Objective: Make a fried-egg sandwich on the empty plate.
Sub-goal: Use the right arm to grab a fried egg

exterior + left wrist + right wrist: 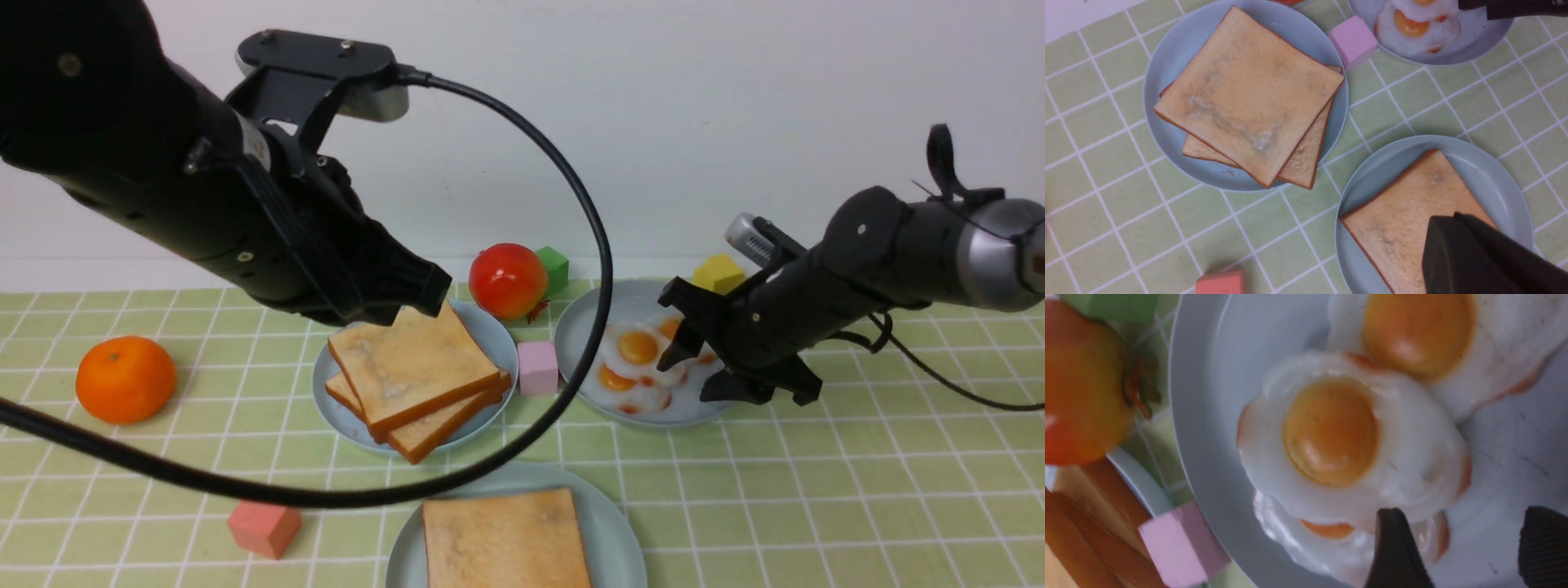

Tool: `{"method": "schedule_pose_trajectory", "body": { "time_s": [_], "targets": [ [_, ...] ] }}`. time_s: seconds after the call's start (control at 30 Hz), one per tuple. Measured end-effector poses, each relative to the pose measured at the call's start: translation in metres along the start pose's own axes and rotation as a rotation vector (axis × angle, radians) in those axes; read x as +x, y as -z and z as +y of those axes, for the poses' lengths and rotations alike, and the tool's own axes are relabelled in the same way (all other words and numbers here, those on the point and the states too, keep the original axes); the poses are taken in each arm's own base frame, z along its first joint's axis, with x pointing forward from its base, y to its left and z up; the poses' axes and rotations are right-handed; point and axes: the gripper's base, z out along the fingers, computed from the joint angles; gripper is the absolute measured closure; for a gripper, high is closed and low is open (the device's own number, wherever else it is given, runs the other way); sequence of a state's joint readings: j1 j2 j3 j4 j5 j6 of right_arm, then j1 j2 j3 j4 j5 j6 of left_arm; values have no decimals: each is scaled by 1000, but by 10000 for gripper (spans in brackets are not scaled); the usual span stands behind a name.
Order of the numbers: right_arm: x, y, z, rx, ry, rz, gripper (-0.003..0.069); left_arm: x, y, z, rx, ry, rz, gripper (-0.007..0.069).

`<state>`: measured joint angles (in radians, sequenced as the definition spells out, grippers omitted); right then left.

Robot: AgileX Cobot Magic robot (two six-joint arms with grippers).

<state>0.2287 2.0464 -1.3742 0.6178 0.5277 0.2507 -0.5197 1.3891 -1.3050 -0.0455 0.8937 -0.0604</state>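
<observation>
our left arm point(163, 188) is a thick matte black casing dotted with small silver screws, topped by a black bracket point(314, 61) with two screw heads and a silver-grey camera point(375, 102), from which a thick black cable point(600, 245) runs in a wide loop. our right arm point(882, 245) is black too, with a silver-grey band point(992, 253), a black strap point(943, 159) on top and a thin black lead point(939, 376). our right gripper point(1468, 522) has black fingers point(1543, 547), one with a ribbed face.

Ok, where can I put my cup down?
Bare cloth right of the near plate, in front of the egg plate; also between the orange and the toast plate. Crowded between those far plates: pink block, red fruit.
</observation>
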Motion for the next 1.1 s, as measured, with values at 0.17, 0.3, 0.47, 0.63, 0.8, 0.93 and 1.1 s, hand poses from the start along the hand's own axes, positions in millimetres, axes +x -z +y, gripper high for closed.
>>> {"method": "schedule_pose_trajectory", "body": {
  "time_s": [0.17,0.3,0.47,0.63,0.8,0.93,1.1],
  "targets": [
    [-4,-11,-3,-18,-56,-41,241,0,0,0,0,0,0,638],
    [-6,-15,-3,-29,-81,-55,254,0,0,0,0,2,1,638],
    [-6,-19,-6,-23,-87,-50,363,0,0,0,0,2,5,638],
    [-7,-22,-7,-21,-92,-50,524,2,0,0,2,10,19,638],
    [-7,-23,-8,-13,-86,-47,602,4,0,-1,9,29,47,634],
    [-7,-21,-7,-16,-80,-52,602,7,2,-1,8,37,69,634],
    [-7,-9,-2,-19,-30,-51,602,10,18,-1,12,59,53,634]
  ]
}}
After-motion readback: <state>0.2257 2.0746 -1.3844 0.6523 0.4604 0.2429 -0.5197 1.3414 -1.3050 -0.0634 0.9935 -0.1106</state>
